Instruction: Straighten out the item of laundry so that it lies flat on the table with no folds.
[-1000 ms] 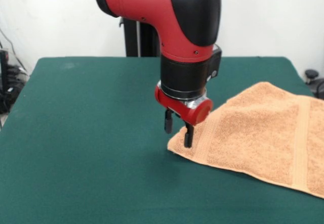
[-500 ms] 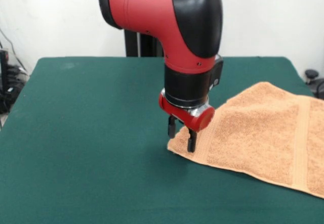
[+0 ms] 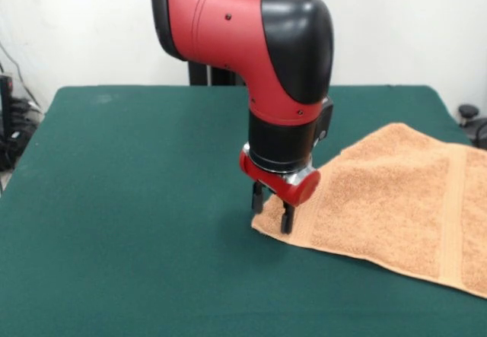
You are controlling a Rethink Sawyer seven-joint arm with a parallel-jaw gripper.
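Observation:
The item of laundry (image 3: 396,200), an orange-tan terry towel with a flat woven band near its left and right edges, lies on the right side of the dark green table (image 3: 129,200). It runs past the picture's right edge. Its surface looks mostly spread, with a slight rise toward the far corner. My gripper (image 3: 272,209) points straight down at the towel's near-left corner and is open. One finger (image 3: 257,198) sits just off the corner. The other finger (image 3: 287,217) is on the band, its tip down at the cloth.
Green table stretches to the left and in front of the towel. Cables and dark gear (image 3: 11,124) sit beyond the table's left edge. A black knob-like object (image 3: 468,113) stands past the right edge. A white wall is behind.
The arm has come down and shifted slightly right, bringing the fingertips from above the towel's corner down onto it. The towel has not moved.

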